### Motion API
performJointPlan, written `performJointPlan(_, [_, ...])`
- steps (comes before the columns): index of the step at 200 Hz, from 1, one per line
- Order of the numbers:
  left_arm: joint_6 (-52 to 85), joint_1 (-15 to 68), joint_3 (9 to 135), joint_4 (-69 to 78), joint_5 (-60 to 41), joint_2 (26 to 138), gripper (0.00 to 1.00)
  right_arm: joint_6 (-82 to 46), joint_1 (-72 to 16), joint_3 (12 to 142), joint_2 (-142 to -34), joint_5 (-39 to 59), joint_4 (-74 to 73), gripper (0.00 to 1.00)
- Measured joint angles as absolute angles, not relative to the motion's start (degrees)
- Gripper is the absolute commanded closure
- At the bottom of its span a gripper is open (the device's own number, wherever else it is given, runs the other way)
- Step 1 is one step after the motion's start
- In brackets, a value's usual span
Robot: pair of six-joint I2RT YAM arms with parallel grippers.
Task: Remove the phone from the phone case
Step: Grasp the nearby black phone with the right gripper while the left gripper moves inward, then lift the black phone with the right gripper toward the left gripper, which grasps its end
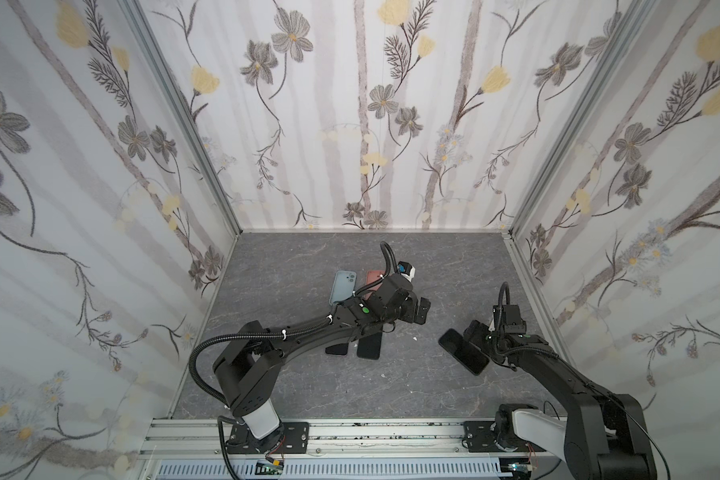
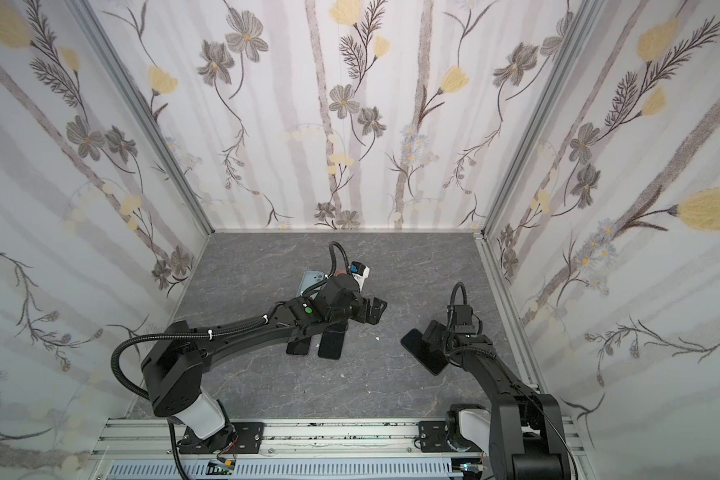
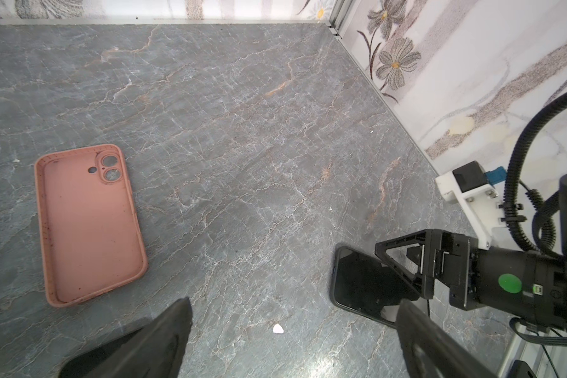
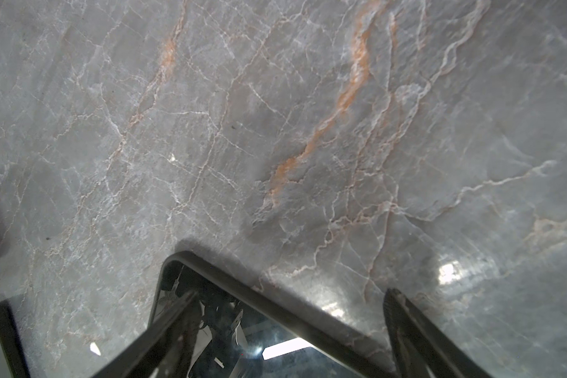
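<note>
An empty pink phone case (image 3: 89, 225) lies hollow side up on the grey marbled table, partly hidden behind my left arm in a top view (image 1: 374, 277). The black phone in its black case (image 1: 464, 351) lies flat, screen up, at the right. My right gripper (image 4: 291, 292) hovers over its far end, open, with one finger (image 4: 164, 327) above the screen and the other finger (image 4: 403, 320) above the table. My left gripper (image 3: 294, 304) stands wide open over bare table in the middle (image 1: 420, 309), holding nothing.
A blue-grey case (image 1: 344, 286) lies hollow side up beside the pink one. Two more black phones (image 1: 337, 347) (image 1: 371, 345) lie under my left forearm. A small white fleck (image 3: 278, 328) sits on the table. Flowered walls close in three sides.
</note>
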State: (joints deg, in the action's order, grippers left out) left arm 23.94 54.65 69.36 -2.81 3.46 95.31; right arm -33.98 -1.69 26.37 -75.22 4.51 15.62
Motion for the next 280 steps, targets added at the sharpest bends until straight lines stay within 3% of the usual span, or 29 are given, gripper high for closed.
performJointPlan(59, [22.9,53.1,67.1,-0.2,2.7,92.0,0.0,-33.5,-3.7,24.3,-72.4,6.3,15.9,0.1])
performJointPlan(133, [24.7,47.5,62.6,3.9,-2.8,88.8,0.0,-39.7,-21.0,24.0,-70.4,7.7,17.7,0.09])
performJointPlan(159, [26.2,45.8,61.0,5.0,-3.9,87.8,0.0,-40.5,-23.4,26.6,-73.2,6.3,19.4,0.0])
performJointPlan(233, [31.7,39.5,51.6,12.0,-8.4,81.0,0.0,-36.4,-28.2,38.2,-85.0,-3.4,26.6,0.0])
performJointPlan(280, [33.5,37.7,48.6,14.4,-10.3,79.0,0.0,-32.3,-30.3,41.3,-90.3,-4.5,30.2,0.01])
